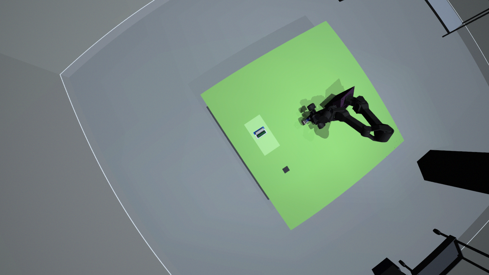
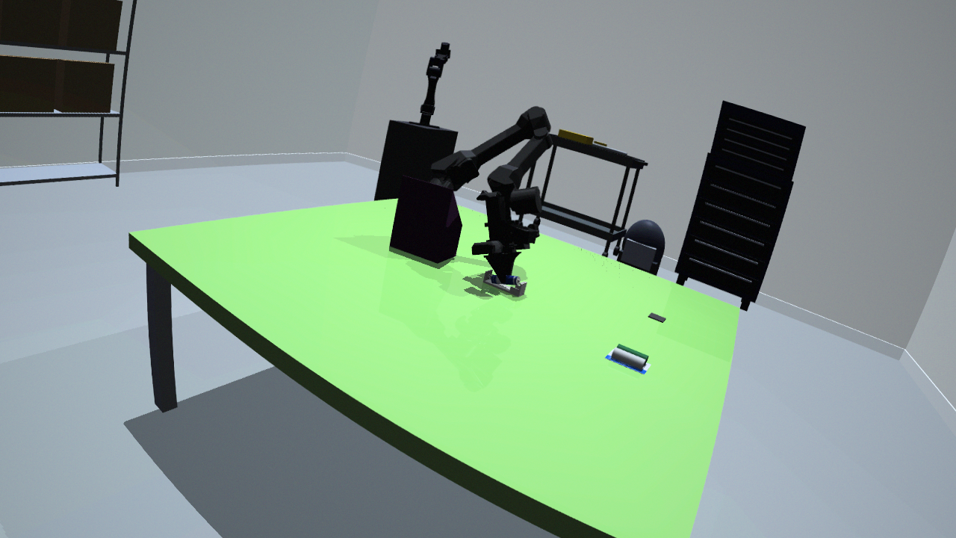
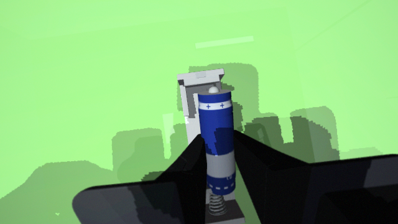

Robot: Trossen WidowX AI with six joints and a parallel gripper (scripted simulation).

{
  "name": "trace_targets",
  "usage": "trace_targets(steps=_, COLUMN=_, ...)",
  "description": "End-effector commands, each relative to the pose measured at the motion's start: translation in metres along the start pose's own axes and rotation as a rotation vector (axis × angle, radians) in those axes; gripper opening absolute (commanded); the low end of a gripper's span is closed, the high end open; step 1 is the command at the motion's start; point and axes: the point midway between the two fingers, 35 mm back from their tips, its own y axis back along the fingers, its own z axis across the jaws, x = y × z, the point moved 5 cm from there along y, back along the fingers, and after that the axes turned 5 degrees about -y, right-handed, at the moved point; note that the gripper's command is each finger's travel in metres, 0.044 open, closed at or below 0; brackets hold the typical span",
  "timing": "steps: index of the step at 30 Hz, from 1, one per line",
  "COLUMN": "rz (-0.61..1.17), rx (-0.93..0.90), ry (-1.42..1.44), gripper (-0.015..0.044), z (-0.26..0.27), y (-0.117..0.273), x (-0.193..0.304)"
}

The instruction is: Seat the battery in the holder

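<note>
My gripper (image 3: 217, 137) (image 1: 305, 120) (image 2: 506, 270) is shut on the blue battery (image 3: 216, 124) (image 2: 511, 278), which has white bands. It holds the battery low over the grey holder (image 3: 189, 102) (image 2: 520, 288) and lengthwise along it. The terminal nub (image 3: 213, 89) points at the holder's lip end (image 3: 200, 76) and sits just before it. The flat end with minus marks is right above the spring (image 3: 217, 203). The battery sits a little to the right of the holder's middle line. I cannot tell whether it touches the holder.
A dark box (image 2: 424, 224) (image 1: 338, 97) stands close behind the gripper near the arm's base. A small dark square (image 1: 285, 169) (image 2: 657, 317) lies far off. A grey and green item (image 1: 259, 132) (image 2: 629, 358) rests on a pale rectangle (image 1: 270, 145).
</note>
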Motion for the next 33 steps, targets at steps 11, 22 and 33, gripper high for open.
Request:
trace_targets(steps=11, rz=0.083, rx=0.031, ry=0.018, gripper=0.0068, z=-0.0025, y=-0.0043, x=-0.0031)
trace_targets(steps=22, rz=0.143, rx=0.032, ry=0.028, gripper=0.0068, z=-0.0007, y=-0.0056, x=-0.0055)
trace_targets(steps=33, rz=0.203, rx=0.037, ry=0.031, gripper=0.0068, z=0.0014, y=-0.0062, x=-0.0084)
